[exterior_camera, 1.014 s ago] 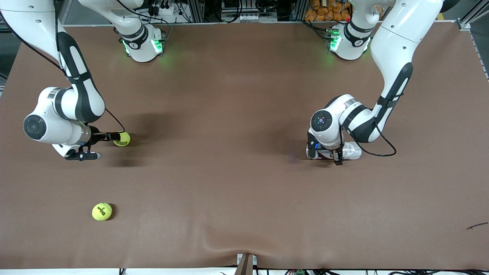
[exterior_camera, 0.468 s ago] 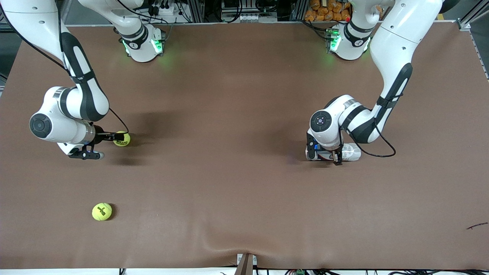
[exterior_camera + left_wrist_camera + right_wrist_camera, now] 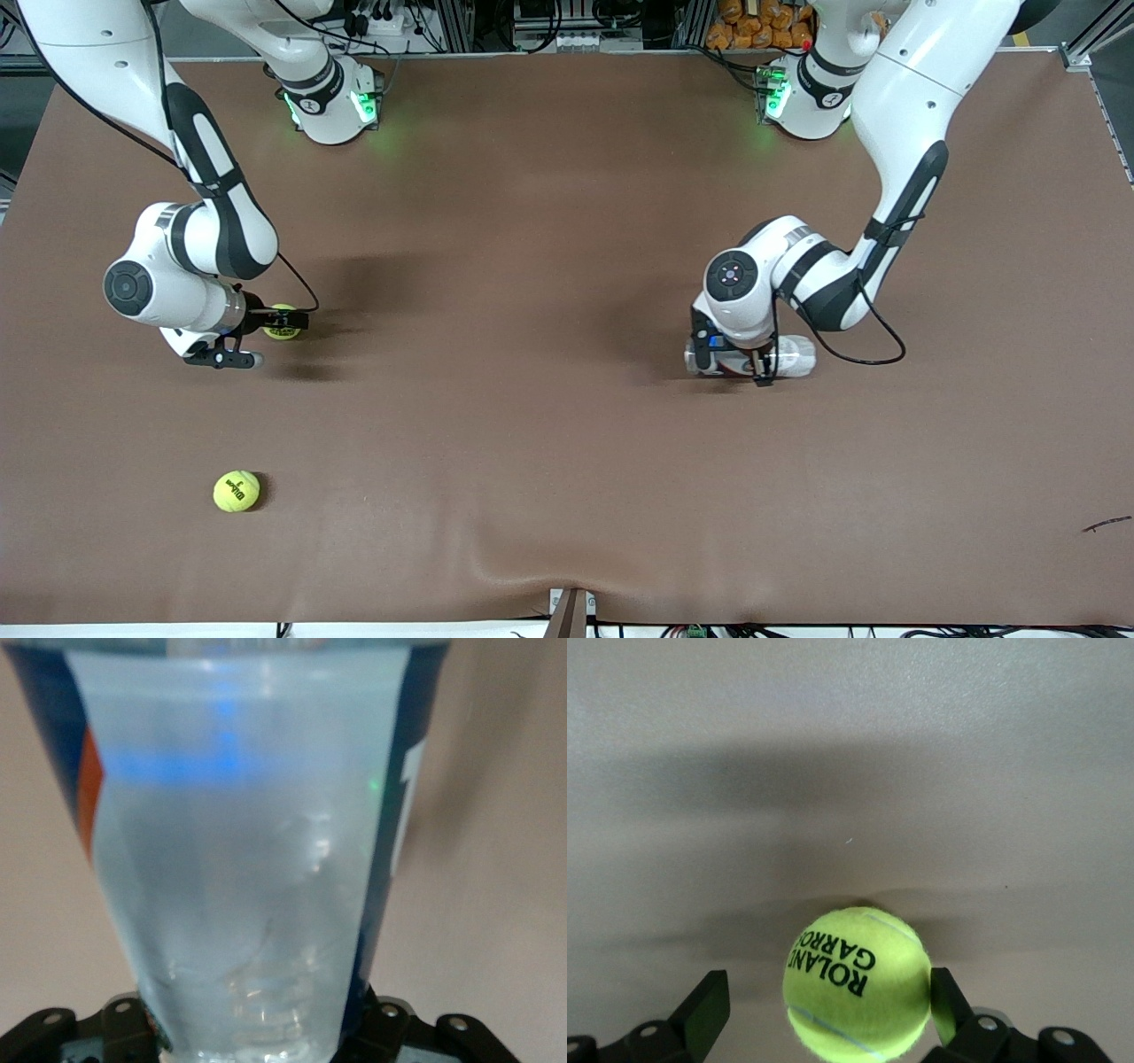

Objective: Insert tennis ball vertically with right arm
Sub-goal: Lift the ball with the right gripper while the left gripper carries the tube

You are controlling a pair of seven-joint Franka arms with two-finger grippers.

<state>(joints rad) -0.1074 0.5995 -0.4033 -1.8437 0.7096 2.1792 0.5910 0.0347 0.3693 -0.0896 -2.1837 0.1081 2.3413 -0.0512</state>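
A yellow tennis ball (image 3: 283, 322) printed ROLAND GARROS lies on the brown table toward the right arm's end. My right gripper (image 3: 273, 334) is low at the table, open, with the ball (image 3: 858, 981) between its fingers. One finger (image 3: 946, 999) touches the ball; the other finger (image 3: 709, 1003) stands apart from it. My left gripper (image 3: 753, 363) is shut on a clear plastic tube (image 3: 795, 354) with a blue and orange label, held lying on its side low over the table. That tube (image 3: 239, 859) fills the left wrist view.
A second yellow tennis ball (image 3: 236, 490) lies nearer to the front camera than the first one. A small dark scrap (image 3: 1106, 524) lies near the table's front corner at the left arm's end. The brown table cover (image 3: 532, 443) is rumpled near its front edge.
My right gripper has slid toward the left arm's end so that the ball sits between its fingers; the ball has not moved. My left gripper has shifted the tube a little toward the right arm's end.
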